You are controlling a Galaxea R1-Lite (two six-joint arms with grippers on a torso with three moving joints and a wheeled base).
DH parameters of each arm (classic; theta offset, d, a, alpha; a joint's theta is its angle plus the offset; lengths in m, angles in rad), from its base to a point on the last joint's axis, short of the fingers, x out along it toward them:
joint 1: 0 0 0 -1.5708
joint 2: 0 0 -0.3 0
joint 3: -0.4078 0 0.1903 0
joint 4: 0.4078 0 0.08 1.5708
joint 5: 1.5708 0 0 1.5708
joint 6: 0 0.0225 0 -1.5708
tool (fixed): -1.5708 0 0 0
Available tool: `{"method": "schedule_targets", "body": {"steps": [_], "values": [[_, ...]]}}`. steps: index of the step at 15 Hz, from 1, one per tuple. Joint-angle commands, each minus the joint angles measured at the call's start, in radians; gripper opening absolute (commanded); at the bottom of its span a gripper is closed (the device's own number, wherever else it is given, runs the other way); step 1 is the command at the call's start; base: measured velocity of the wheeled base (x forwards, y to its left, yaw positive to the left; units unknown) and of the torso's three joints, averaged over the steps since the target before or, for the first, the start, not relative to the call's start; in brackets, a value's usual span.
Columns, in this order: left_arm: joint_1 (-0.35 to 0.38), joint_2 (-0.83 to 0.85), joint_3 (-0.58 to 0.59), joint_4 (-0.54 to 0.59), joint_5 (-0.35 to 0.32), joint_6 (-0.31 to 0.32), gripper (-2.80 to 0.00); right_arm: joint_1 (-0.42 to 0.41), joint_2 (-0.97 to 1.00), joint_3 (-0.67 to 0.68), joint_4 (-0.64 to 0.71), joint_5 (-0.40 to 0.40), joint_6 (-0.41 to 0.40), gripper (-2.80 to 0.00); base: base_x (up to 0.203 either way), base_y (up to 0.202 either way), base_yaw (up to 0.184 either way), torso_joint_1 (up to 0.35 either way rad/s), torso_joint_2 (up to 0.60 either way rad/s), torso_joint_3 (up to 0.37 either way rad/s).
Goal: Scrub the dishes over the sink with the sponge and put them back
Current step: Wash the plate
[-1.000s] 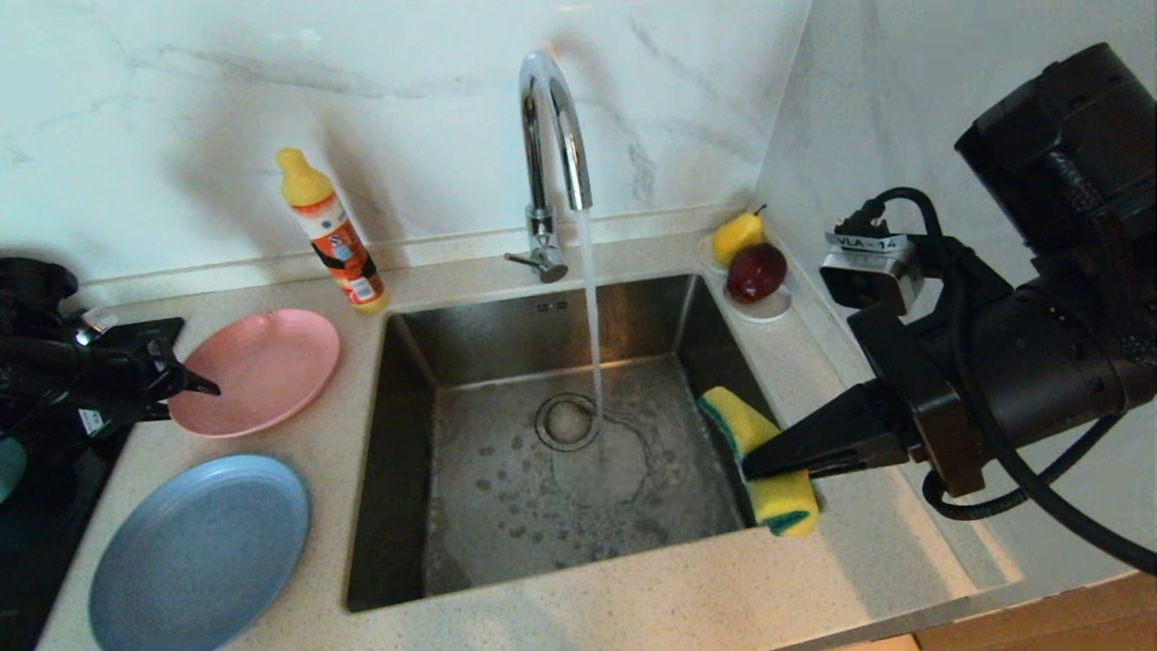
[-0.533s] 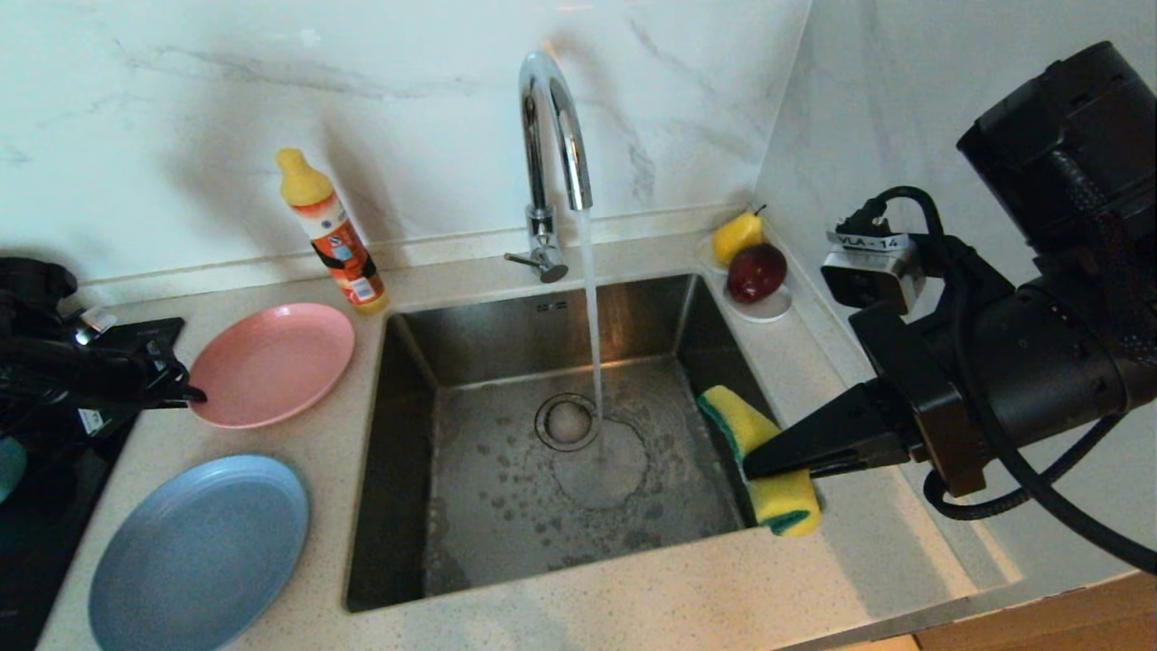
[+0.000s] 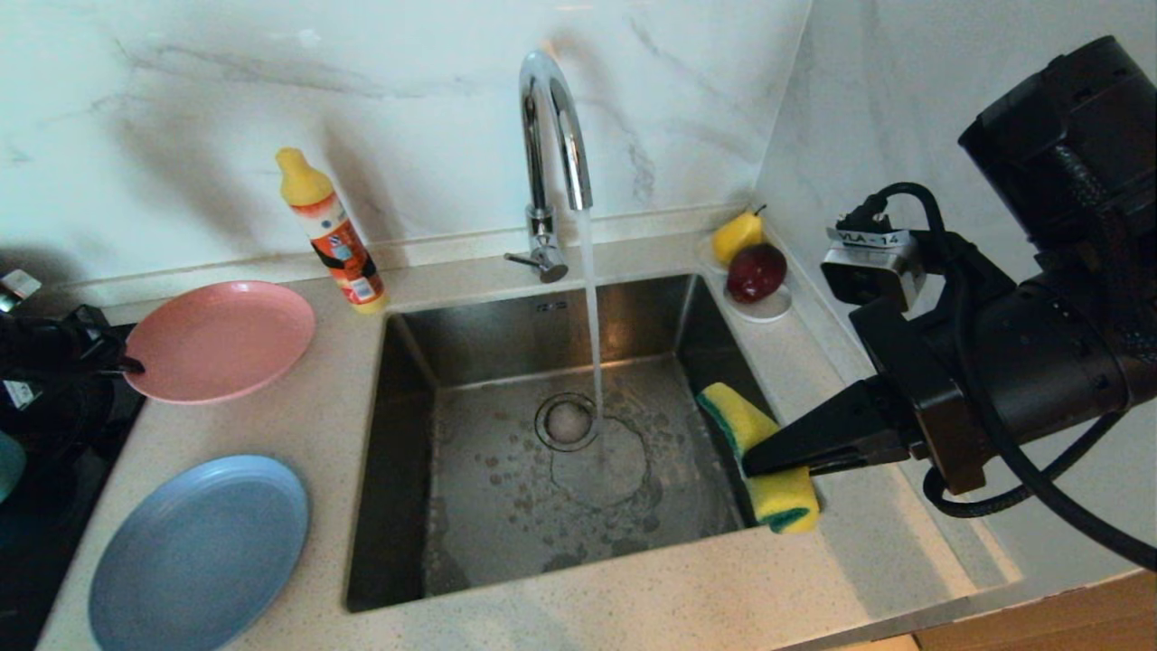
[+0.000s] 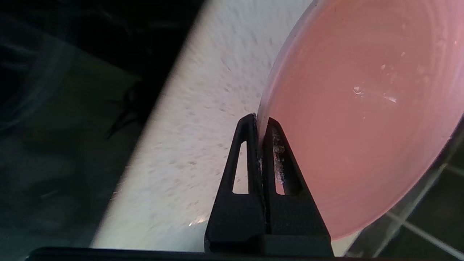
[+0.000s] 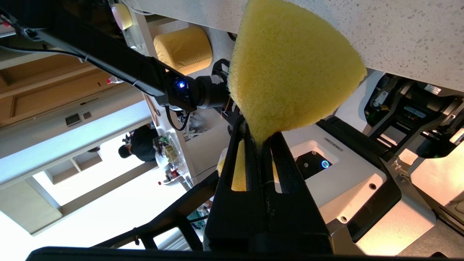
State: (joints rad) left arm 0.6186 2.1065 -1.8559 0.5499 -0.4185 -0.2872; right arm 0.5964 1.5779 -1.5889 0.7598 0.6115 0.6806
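Observation:
My left gripper [image 3: 128, 366] [image 4: 259, 121] is shut on the left rim of the pink plate [image 3: 221, 339] [image 4: 362, 108], which hangs slightly tilted over the counter left of the sink [image 3: 542, 330]. The light-blue plate [image 3: 199, 551] lies flat on the counter at the front left. A teal sliver at the far left edge is the bowl [image 3: 5, 466]. At the sink's right wall, my right gripper [image 3: 750, 466] [image 5: 259, 132] is shut on the middle of the yellow sponge [image 3: 785, 502] [image 5: 290, 69] with its green layer, squeezing it.
Water runs from the curved chrome tap [image 3: 553, 136] onto the sink floor beside the drain [image 3: 567, 421]. An orange bottle [image 3: 333, 235] with a yellow cap stands behind the pink plate. A white saucer [image 3: 768, 312] with a pear and an apple sits in the back right corner. A black hob [image 3: 50, 515] borders the counter's left.
The left gripper closed on the pink plate's rim and carried it left and back, raising it off the counter. The right arm and sponge stayed still.

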Motion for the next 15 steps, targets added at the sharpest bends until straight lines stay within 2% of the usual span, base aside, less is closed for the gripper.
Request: {"method": "schedule_targets", "body": {"steps": [1,3,7,11,15], "values": [[0.043,-0.042,-0.050,0.034,-0.008,-0.003,-2.80,0.000,0.008,-0.006,0.004,0.002,0.005,-2.80,0.000,0.000,0.000,0.000,0.00,0.000],[0.067,-0.089,-0.051,0.033,-0.025,-0.014,-2.80,0.002,0.010,-0.008,0.006,0.002,0.005,-2.80,0.000,0.000,0.000,0.000,0.00,0.000],[0.090,-0.203,-0.052,0.033,-0.119,-0.092,-2.80,0.002,0.004,-0.005,0.006,0.002,0.005,-2.80,0.000,0.000,0.000,0.000,0.00,0.000],[0.092,-0.315,-0.052,0.033,-0.141,-0.144,-2.80,0.002,-0.004,0.006,0.009,0.002,0.005,-2.80,0.000,0.000,0.000,0.000,0.00,0.000],[0.089,-0.447,-0.052,0.041,-0.235,-0.200,-2.80,0.002,-0.015,0.007,0.012,0.002,0.005,-2.80,0.000,0.000,0.000,0.000,0.00,0.000]]}}
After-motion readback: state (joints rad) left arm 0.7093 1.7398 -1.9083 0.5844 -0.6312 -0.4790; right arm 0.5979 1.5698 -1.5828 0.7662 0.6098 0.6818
